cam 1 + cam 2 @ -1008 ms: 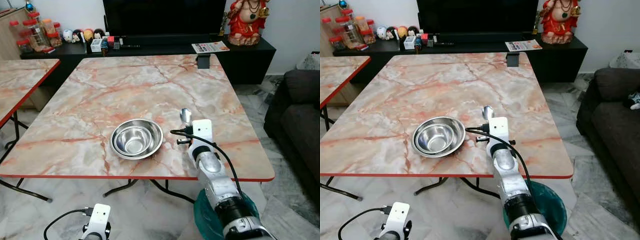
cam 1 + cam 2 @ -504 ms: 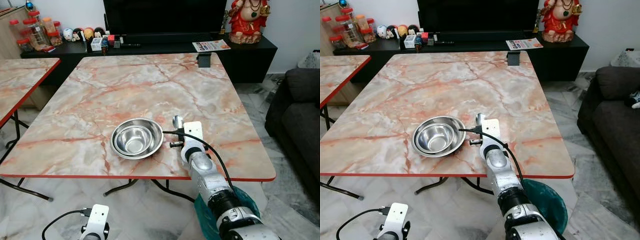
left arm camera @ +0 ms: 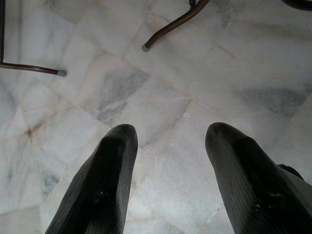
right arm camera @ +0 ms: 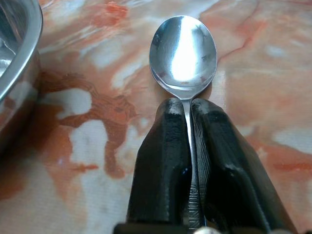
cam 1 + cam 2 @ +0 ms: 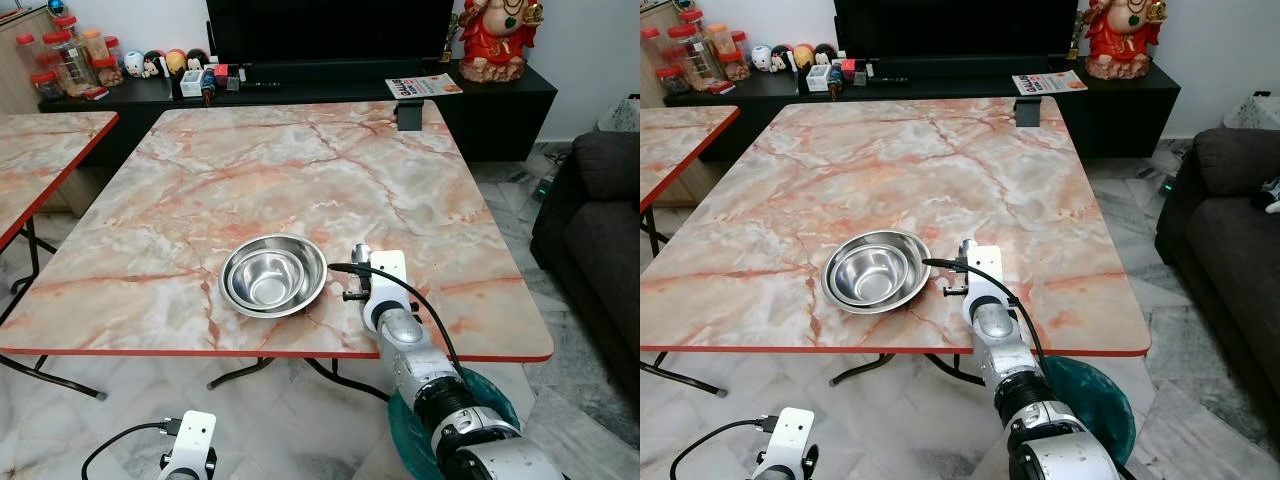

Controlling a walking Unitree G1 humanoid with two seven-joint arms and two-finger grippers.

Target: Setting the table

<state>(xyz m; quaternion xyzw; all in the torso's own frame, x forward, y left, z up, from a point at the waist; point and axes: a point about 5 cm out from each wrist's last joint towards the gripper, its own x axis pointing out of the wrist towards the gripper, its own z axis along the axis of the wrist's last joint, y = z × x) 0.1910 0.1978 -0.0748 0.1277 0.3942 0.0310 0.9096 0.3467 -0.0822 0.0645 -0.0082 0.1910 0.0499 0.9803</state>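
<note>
The left gripper [image 3: 168, 141] hangs idle low over the pale marble-tiled floor [image 3: 161, 87], its two black fingers spread wide with nothing between them. On the square pink-veined marble-patterned table with a red edge [image 5: 300, 170], a pair of nested round stainless steel bowls [image 5: 273, 276] sits near the front edge. Just to the right of them, the right gripper [image 4: 190, 141] is down close to the tabletop, its fingers pinched tight on the handle of a shiny stainless steel spoon [image 4: 183, 51], whose bowl faces up and points away from the robot. Whether the spoon already touches the table is hard to tell. The step in hand looks like laying the spoon beside the bowls; next, the fingers would need to part and the arm lift straight back without dragging it.
</note>
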